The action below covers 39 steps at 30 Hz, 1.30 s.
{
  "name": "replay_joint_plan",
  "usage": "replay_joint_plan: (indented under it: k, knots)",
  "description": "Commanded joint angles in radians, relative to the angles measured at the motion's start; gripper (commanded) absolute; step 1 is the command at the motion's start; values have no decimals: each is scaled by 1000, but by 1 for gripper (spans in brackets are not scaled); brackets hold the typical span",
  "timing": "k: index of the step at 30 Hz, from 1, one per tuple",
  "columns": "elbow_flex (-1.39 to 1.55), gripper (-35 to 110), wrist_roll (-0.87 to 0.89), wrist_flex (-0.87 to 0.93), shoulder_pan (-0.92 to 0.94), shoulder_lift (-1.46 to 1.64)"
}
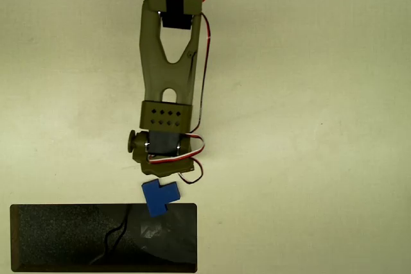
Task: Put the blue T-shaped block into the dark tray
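In the overhead view, 1 small, flat, bright blue T-shaped block [158,196] is seen just below the olive arm's gripper [160,174], its lower end overlapping the top rim of the black speckled tray [64,235]. Whether the claw is clamped cannot be told.

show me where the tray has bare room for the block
The long black speckled tray lies bare across its left and middle floor. Its upper right rim is crowded: the small blue T-shaped block overlaps it there, just below the olive arm's end effector.
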Motion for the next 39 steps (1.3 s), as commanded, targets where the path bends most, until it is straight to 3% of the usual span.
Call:
replay_joint_plan:
  k: [1,14,19,21,26,39]
  knots:
    - [8,0,-31,-98,6,9]
    - [75,0,-64,-672,15,-78]
    - [120,0,129,-1256,40,-152]
    - [8,0,199,-1393,60,-238]
    - [-241,0,178,-1417,74,-449]
    - [-296,0,193,-1554,-72,-623]
